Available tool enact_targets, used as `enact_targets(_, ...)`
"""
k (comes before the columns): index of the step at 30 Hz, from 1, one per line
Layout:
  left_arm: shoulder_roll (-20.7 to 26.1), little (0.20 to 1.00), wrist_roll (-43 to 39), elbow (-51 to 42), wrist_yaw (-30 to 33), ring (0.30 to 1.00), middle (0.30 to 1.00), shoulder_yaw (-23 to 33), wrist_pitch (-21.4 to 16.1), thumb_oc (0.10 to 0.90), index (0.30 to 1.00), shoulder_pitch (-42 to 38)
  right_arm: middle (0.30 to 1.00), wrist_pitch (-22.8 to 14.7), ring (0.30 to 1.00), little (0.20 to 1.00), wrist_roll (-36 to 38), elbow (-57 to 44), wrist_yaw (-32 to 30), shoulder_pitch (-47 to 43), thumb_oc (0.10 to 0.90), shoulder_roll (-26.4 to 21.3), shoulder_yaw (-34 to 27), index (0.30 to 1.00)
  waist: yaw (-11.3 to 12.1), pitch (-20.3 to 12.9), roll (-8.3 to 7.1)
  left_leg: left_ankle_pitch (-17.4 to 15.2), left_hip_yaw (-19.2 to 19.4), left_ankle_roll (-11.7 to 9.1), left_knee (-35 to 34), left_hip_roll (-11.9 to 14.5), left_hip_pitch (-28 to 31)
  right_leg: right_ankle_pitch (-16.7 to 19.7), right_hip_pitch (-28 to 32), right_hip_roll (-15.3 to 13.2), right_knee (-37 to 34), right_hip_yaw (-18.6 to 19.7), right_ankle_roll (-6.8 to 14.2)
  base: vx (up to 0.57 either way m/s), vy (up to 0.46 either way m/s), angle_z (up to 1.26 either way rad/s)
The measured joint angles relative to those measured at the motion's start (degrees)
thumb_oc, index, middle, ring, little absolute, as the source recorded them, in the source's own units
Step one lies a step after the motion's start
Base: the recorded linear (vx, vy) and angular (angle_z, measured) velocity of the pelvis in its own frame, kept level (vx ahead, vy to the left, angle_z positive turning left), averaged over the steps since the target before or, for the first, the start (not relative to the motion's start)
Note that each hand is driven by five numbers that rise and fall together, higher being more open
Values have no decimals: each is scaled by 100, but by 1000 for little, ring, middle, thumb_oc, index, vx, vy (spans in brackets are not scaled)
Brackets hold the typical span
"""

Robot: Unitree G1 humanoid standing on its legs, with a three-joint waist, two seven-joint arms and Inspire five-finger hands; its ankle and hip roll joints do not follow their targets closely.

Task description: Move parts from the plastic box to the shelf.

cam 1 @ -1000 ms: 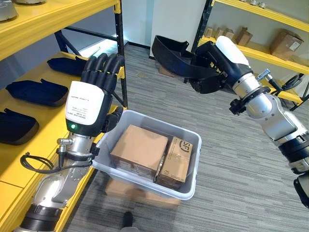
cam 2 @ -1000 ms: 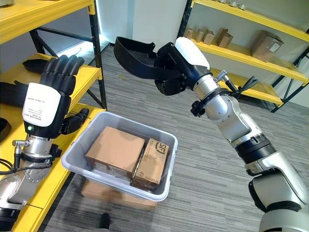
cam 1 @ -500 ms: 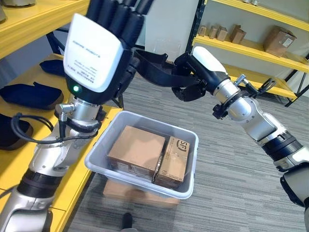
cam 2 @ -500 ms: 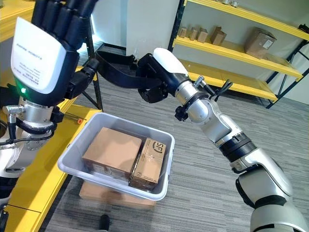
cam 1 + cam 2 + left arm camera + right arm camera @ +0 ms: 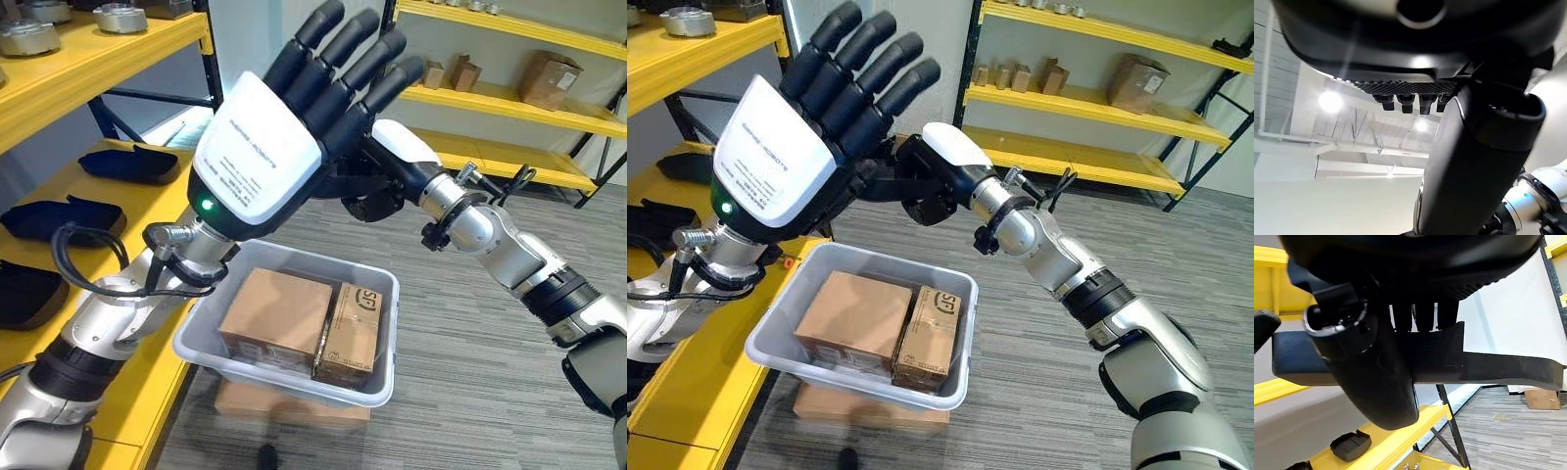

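- While the left hand was raised high above the box, its fingers stood straight and slightly spread, holding nothing.
- Right hand was held out beyond it, over the far side of the box, with fingers and thumb curled round one black part; the part was up in the air, touching neither box nor shelf.
- Two cardboard cartons lay side by side in the grey box, the larger on the left, the smaller on the right, touching each other.
- Box rested on another flat carton on the floor.
- On the left shelf, three black parts lay on the middle yellow board: one far, one in the middle, one near, set apart from each other.
- Several metal pieces stood on the upper board of that shelf.
- Far right shelf held several small cartons.
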Motion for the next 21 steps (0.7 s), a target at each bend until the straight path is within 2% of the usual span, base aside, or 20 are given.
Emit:
enact_targets(8, -85, 1000, -133, -729, -96, 1000, 1000, 695, -144, 900, 1000, 990, 300, -45, 300, 300, -201, 14, 2, 1, 400, -7, 2, 300, 10, -3, 0, -41, 103, 5, 0, 1, 74, 2, 8, -23, -1, 105, -1, -1, 4, -7)
enact_targets(14, -78, 1000, -301, -1277, -128, 1000, 1000, 695, -495, 900, 1000, 1058, 300, -85, 300, 300, -204, 110, 2, -1, 400, -8, 2, 300, 60, -5, 1, -44, 102, 4, 0, -4, 74, 2, 9, -25, -1, 104, -1, 0, 0, 0)
enact_targets(21, -233, 1000, -804, -1536, -312, 1000, 1000, 725, -616, 900, 1000, 1226, 300, -61, 300, 300, -215, 218, 1, 0, 400, -87, 2, 300, 154, -30, 41, -48, 91, 2, 0, -6, 71, 1, 12, -23, -1, 97, 0, 0, 0, 0)
